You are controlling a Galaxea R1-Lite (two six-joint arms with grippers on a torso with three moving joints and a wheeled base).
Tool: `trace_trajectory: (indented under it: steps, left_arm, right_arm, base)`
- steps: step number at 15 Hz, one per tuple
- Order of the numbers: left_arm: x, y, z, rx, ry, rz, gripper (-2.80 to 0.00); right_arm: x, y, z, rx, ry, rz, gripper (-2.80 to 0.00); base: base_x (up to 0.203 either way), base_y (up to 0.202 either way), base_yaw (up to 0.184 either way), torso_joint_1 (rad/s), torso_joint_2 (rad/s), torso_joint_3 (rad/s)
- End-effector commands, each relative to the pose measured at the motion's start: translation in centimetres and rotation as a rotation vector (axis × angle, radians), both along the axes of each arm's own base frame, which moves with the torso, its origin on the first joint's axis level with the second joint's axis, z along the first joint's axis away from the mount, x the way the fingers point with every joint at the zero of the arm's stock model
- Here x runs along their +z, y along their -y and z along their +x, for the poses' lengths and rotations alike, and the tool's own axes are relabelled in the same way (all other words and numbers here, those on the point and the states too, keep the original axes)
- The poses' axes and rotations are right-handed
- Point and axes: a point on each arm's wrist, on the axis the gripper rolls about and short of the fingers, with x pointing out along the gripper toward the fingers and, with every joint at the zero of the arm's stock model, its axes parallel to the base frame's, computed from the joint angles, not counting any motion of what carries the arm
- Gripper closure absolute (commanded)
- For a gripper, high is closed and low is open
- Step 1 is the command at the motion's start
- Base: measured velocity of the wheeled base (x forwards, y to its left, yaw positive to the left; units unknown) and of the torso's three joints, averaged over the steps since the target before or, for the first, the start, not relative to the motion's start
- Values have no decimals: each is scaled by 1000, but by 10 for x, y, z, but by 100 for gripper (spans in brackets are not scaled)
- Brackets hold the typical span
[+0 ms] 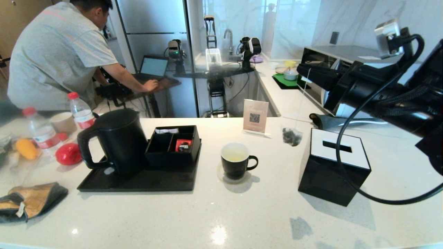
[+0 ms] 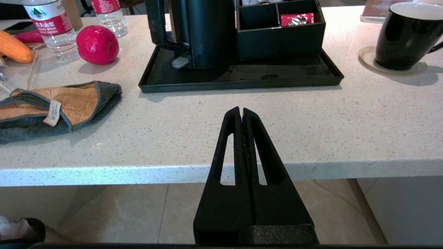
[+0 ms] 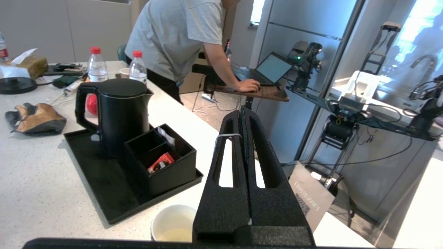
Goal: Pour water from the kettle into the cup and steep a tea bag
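Observation:
The black kettle (image 1: 114, 138) stands upright on a black tray (image 1: 138, 181), lid on. The black cup (image 1: 237, 160) sits on a coaster at the counter's middle, with pale water (image 1: 235, 158) low in its white inside. High to the cup's right, my right gripper (image 1: 301, 71) is shut on the tea bag's white string (image 3: 226, 135). The tea bag (image 1: 291, 136) hangs in the air right of the cup, level with its rim. From the right wrist, the cup (image 3: 174, 224) lies below the gripper (image 3: 242, 110) and the sachet is hidden. My left gripper (image 2: 241, 112) is shut and empty by the counter's front edge.
A black tissue box (image 1: 334, 166) stands right of the cup, under the right arm. A black organiser (image 1: 173, 143) holding a red packet shares the tray. Bottles (image 1: 81, 110), a red ball (image 1: 68, 154), a cloth (image 1: 31, 200) lie left. A sign card (image 1: 255, 119) stands behind the cup.

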Motion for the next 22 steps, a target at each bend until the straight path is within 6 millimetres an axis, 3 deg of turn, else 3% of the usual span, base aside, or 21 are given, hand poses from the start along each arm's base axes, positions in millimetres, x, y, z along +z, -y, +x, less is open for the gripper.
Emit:
trace_trajectory:
  steps: [1, 6, 13, 17, 22]
  left_arm:
    - [0, 0, 0, 0, 1, 0, 0]
    - [0, 0, 0, 0, 1, 1, 0]
    - [0, 0, 0, 0, 1, 1, 0]
    - [0, 0, 0, 0, 1, 0, 0]
    - [0, 0, 0, 0, 1, 0, 0]
  right_arm:
    - [5, 3, -4, -2, 19, 4, 0]
    - [8, 10, -6, -24, 14, 3, 0]
    - [9, 45, 3, -129, 12, -6, 0]
    - [12, 62, -4, -139, 4, -26, 0]
    - [2, 80, -12, -198, -26, -33, 0]
  base:
    - [0, 0, 0, 0, 0, 0]
    - [0, 0, 0, 0, 0, 0]
    - [0, 0, 0, 0, 0, 0]
    - [0, 0, 0, 0, 0, 0]
    - [0, 0, 0, 0, 0, 0]
